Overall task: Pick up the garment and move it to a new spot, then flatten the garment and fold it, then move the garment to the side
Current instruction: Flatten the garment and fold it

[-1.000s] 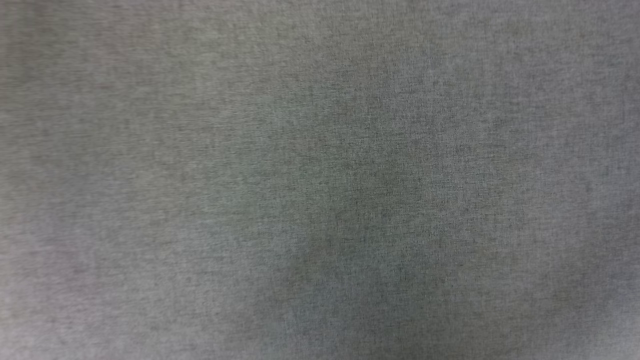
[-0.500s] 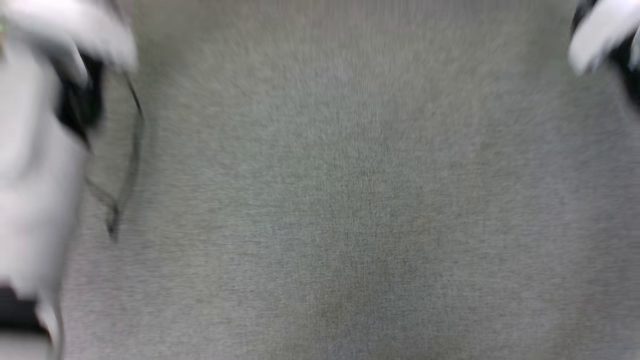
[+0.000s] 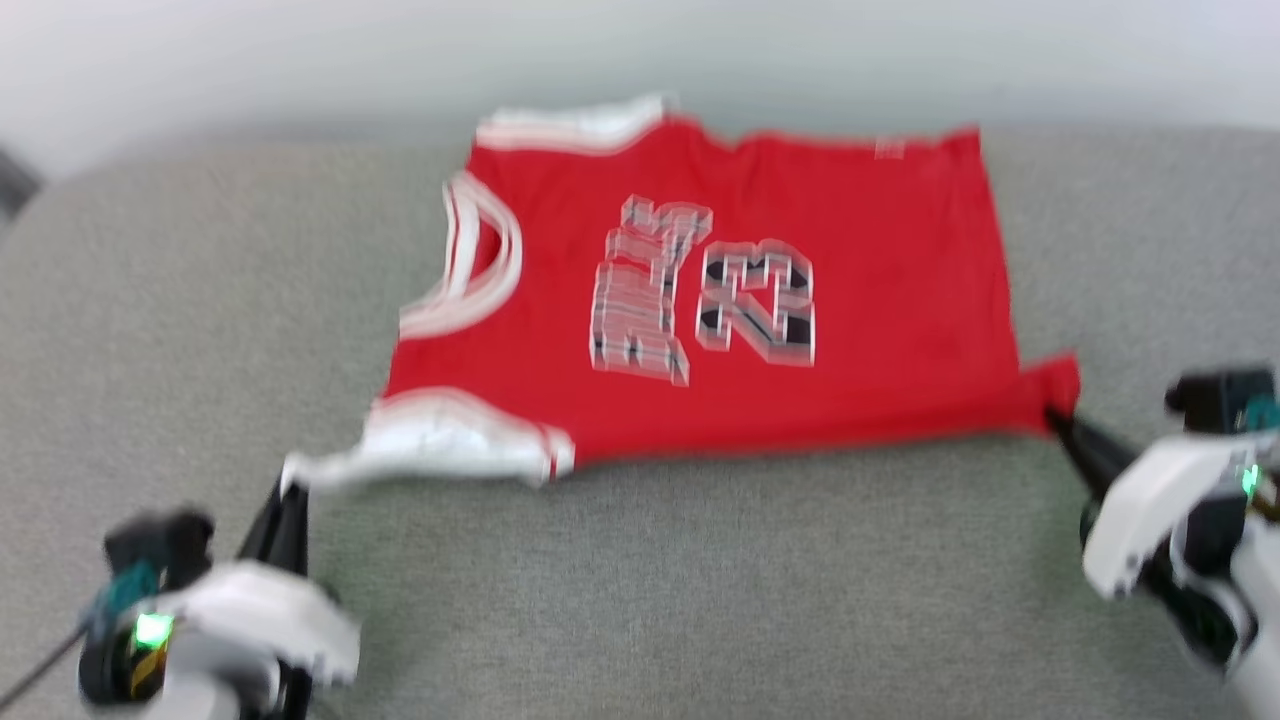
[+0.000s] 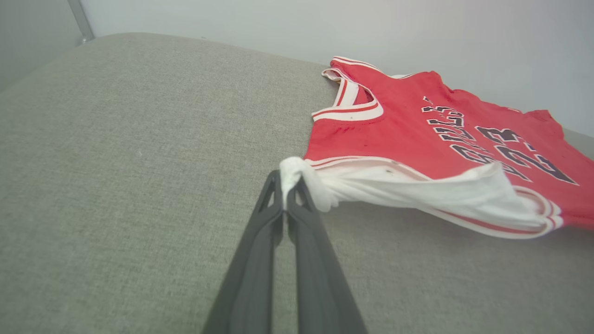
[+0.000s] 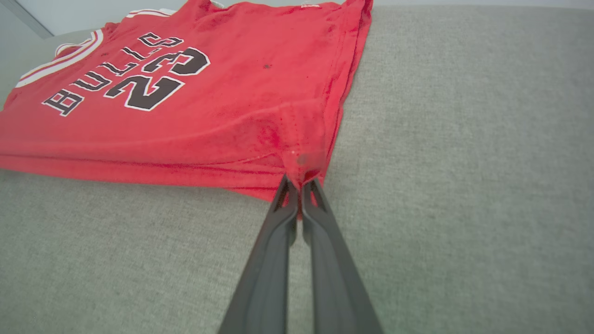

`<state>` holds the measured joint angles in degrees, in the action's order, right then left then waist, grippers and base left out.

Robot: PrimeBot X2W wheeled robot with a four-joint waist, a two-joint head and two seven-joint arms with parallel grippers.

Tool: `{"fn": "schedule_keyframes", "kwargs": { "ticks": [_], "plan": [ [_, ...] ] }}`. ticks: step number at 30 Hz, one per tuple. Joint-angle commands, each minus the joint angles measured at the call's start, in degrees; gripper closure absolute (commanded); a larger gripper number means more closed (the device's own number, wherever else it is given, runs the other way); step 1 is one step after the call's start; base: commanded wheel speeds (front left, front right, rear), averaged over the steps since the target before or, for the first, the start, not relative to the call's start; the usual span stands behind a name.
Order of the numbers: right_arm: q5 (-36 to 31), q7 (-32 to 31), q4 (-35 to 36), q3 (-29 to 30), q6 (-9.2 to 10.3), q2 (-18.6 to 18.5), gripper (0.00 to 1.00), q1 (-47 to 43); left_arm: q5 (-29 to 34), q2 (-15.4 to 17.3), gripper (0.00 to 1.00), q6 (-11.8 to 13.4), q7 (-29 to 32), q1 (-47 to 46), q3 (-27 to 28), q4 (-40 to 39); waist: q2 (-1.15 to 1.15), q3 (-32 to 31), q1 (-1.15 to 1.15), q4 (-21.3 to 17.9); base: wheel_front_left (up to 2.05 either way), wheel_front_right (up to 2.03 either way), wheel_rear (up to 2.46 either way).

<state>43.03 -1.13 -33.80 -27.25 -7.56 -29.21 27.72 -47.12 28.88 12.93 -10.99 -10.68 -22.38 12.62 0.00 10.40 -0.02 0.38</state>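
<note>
The head camera, newly raised, shows the red printed jersey garment [image 3: 880, 290]. The left hand [image 4: 285, 182] pinches its white sleeve and the right hand [image 5: 300, 184] its hem corner (flattening, probably).

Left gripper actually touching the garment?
Touching. Left wrist view: the left gripper pinches the white sleeve tip of the garment, cloth bunched between its fingertips.

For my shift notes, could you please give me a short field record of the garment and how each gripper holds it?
surface: grey fabric surface
garment: red shirt, spread out, "BULLS 23" print facing up, neck towards the robot's left
left gripper: jaws shut on the tip of the white sleeve
right gripper: jaws shut on the red hem corner
</note>
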Motion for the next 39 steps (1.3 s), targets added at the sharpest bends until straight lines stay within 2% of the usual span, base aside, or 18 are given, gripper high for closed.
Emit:
{"fn": "schedule_keyframes", "kwargs": {
  "ticks": [1,8,12,15,20,26,32,39],
  "plan": [
    [-0.55,-0.55,0.63,1.24,0.14,-0.82,1.00,-3.07,-1.00,1.07,1.00,2.04,0.30,3.79,1.22,-1.87,0.00,-4.48,0.02,-0.47,0.00,0.00,0.00],
    [-3.79,-4.11,7.37,9.15,0.15,0.92,1.00,-18.30,-4.30,2.42,1.00,11.16,2.68,21.75,3.53,-16.28,0.00,-8.78,0.02,-1.21,0.00,0.00,0.00],
    [-6.39,-6.76,12.10,14.58,0.15,2.99,1.00,-25.36,-5.42,3.06,1.00,14.46,3.82,28.22,4.24,-22.49,0.00,-9.59,0.02,-0.81,0.00,0.00,0.00],
    [-8.81,-9.06,16.17,18.73,0.15,5.09,1.00,-28.04,-5.08,3.90,1.00,15.40,4.01,29.60,4.61,-25.81,0.00,-8.58,0.02,-0.51,0.00,0.00,0.00],
    [-12.34,-13.50,21.08,22.99,0.13,8.76,1.00,-29.29,-3.57,4.77,1.00,13.14,5.63,23.64,2.66,-26.25,0.00,-6.93,0.02,0.04,0.00,0.00,0.00],
    [-15.74,-17.13,23.16,24.54,0.11,11.27,1.00,-25.37,-2.48,3.30,1.00,7.98,7.52,11.64,-0.26,-20.02,0.00,-4.46,0.02,0.06,0.00,0.00,0.00],
    [-17.52,-18.60,21.74,24.47,0.11,11.74,1.00,-18.75,-1.66,1.12,1.00,3.25,7.25,0.47,-1.44,-12.47,0.00,0.31,0.02,-0.35,0.00,0.00,0.00],
    [-18.41,-18.46,17.54,22.81,0.11,12.00,1.00,-12.89,-1.18,-1.17,1.00,-0.45,7.44,-6.20,-3.46,-4.53,0.00,3.98,0.02,-0.53,0.00,0.00,0.00]
  ]
}}
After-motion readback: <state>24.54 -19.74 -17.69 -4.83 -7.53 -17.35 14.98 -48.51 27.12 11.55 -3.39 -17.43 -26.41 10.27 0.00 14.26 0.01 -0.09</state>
